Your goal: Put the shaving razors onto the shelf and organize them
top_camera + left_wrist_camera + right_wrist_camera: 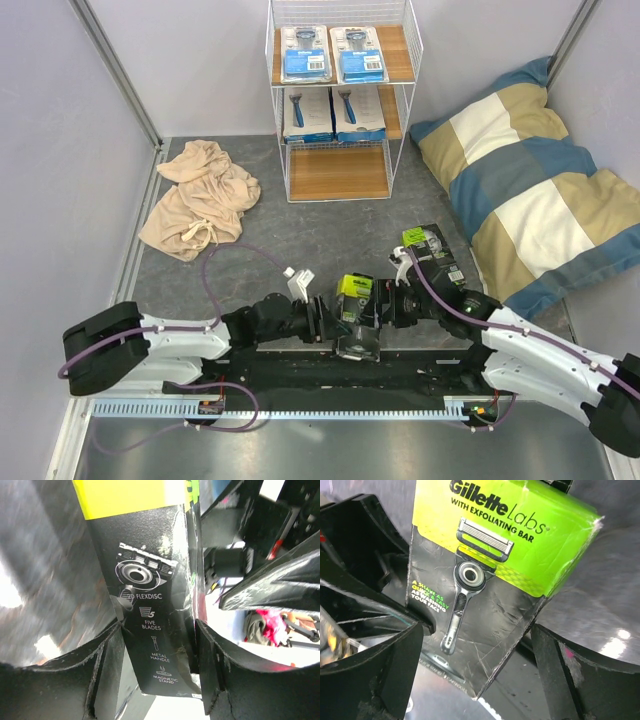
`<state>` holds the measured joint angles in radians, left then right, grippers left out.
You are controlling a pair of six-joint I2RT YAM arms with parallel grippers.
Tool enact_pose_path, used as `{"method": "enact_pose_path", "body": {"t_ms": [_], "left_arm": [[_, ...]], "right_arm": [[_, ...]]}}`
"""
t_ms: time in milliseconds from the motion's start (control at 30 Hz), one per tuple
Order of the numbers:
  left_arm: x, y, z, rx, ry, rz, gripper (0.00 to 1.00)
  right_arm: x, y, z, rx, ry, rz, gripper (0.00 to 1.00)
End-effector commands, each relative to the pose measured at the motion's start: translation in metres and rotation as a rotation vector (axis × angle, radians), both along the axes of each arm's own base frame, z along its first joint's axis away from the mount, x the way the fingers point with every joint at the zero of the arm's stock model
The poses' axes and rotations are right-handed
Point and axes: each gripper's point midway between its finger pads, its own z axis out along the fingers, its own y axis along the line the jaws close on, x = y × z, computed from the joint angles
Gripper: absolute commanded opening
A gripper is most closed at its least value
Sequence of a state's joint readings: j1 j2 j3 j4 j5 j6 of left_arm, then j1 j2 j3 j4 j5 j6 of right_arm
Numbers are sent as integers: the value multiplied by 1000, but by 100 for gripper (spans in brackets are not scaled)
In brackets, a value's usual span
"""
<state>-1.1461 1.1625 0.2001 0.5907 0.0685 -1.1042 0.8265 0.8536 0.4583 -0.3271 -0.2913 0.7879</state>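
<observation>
Left end effector (159,630) snug on box (150,570), right end effector (477,635) wide-open

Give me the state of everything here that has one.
Held box, between both grippers, not shelved.
Left gripper, shut on held box.
Right gripper, open.
Second black-and-green box, lying on table.
Shelf, bottom board bare.
Blister cards, on top board.
White packs, on middle board.

Looks like a robot lab cell: plain walls (190,60) behind shelf (338,172), 2 arms, left arm (180,340) and right arm (530,350), on rail (330,408) before it, pillow (530,190) right of it.
</observation>
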Motion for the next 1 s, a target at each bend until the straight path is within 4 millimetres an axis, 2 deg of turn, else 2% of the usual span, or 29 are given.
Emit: {"method": "enact_pose_path", "body": {"t_ms": [0, 100, 133, 167, 200, 267, 367, 433, 467, 633, 767, 833, 867, 933, 967], "left_arm": [[20, -33, 60, -147, -127, -62, 2], [40, -39, 66, -160, -130, -64, 2], [43, -43, 74, -185, -143, -83, 2], [49, -43, 70, -176, -135, -82, 2], [61, -40, 70, -175, -137, -61, 2], [70, -40, 74, -191, -143, -72, 2], [98, -29, 76, -201, -151, -42, 2], [104, -27, 82, -222, -160, -59, 2], [114, -21, 83, -226, -162, -42, 2], [138, -3, 95, -262, -169, -12, 2], [162, 21, 106, -293, -180, 45, 2], [170, 34, 109, -313, -167, 76, 2], [172, 38, 115, -335, -169, 86, 2], [179, 52, 117, -355, -169, 125, 2], [179, 56, 121, -378, -168, 136, 2]], "right_arm": [[24, -10, 28, -36, -115, -95, 96], [29, -21, 34, -83, -141, -131, 98], [32, -22, 40, -81, -156, -143, 98], [34, -26, 41, -98, -166, -158, 98], [35, -28, 42, -101, -172, -164, 98], [39, -30, 48, -109, -186, -175, 98], [43, -29, 54, -114, -199, -182, 98], [46, -29, 56, -118, -205, -190, 98], [48, -29, 57, -117, -210, -195, 98], [62, -20, 68, -95, -235, -203, 98], [76, -9, 75, -64, -256, -197, 98], [84, 0, 78, -33, -261, -191, 98], [87, 2, 72, -32, -246, -192, 98], [91, 17, 80, 55, -242, -174, 98], [93, 20, 72, 71, -221, -176, 98]]}}
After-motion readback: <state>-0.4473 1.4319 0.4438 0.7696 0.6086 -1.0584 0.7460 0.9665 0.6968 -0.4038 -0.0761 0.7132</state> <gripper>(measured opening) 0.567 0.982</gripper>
